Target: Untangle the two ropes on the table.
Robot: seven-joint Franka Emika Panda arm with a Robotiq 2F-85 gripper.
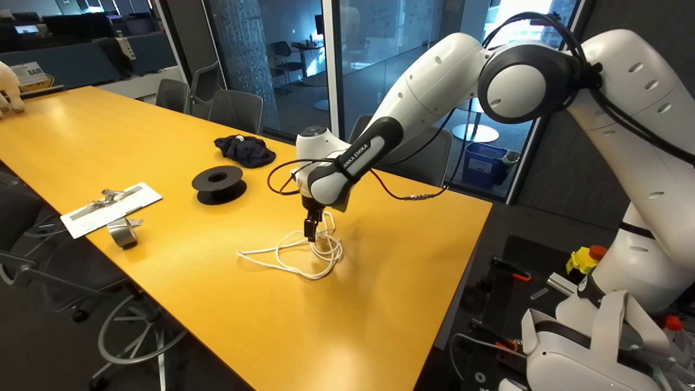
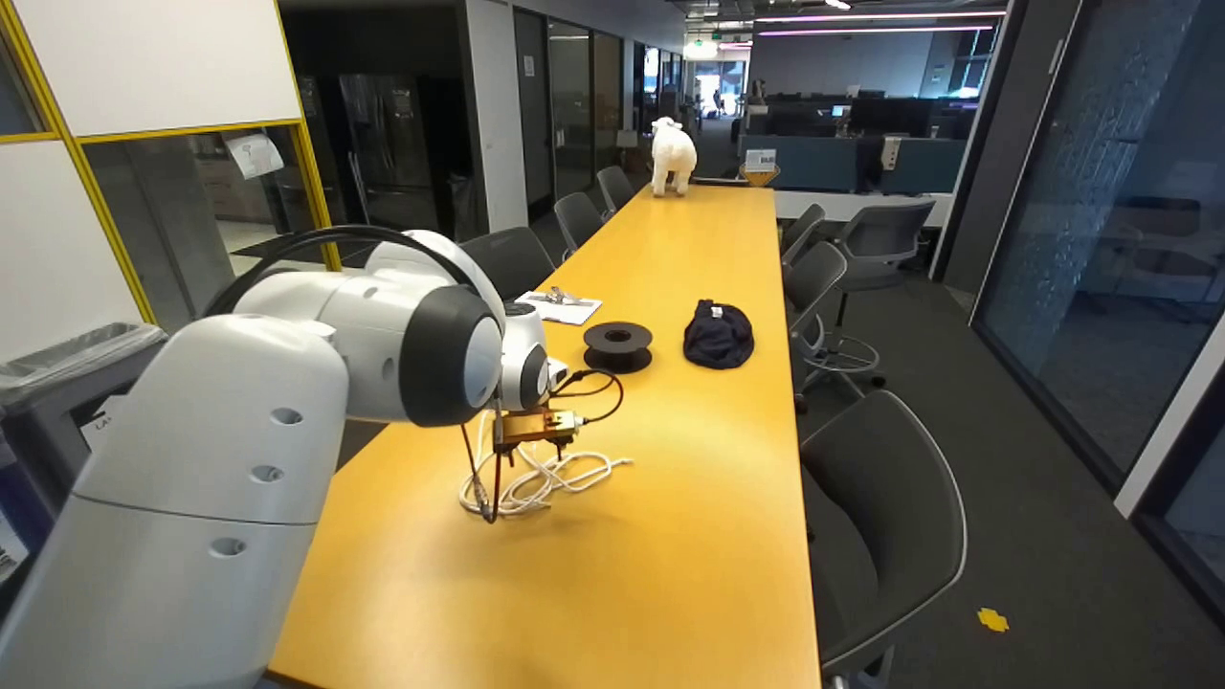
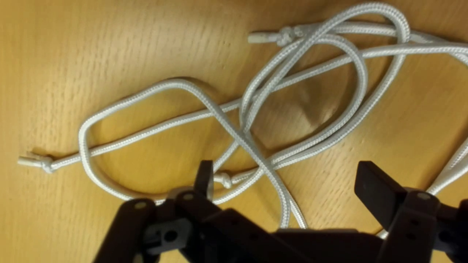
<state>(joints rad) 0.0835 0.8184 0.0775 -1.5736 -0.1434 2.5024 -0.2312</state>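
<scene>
- The yellow-orange table [image 2: 660, 584] is running long through both exterior views
- The white arm [image 1: 429, 82] is standing beyond the table's end and arching over it
- Grey chairs [image 2: 890, 517] are lining both long sides
- The 2 whitish ropes [image 3: 252, 150] are lying on the table below the arm's tip, their loops crossing and overlapping, with some cord running off the right edge of the wrist view
- A white board [image 1: 130, 205] is lying near a long edge, carrying a grey strip [image 1: 129, 194]
- A navy cloth item [image 2: 718, 337] is sitting bunched near the opposite long edge
- A black spool [image 1: 219, 187] is sitting between the board and the cloth item
- The gripper [image 3: 285, 173] is hanging over the ropes, its 2 fingers standing wide apart above lengths of cord; I am not making out whether either finger is touching them
- A silver tape roll [image 1: 123, 233] is resting just beside the board
- 3 knotted cord ends [image 3: 46, 165] are showing in the wrist view, 1 partly hidden by a finger
</scene>
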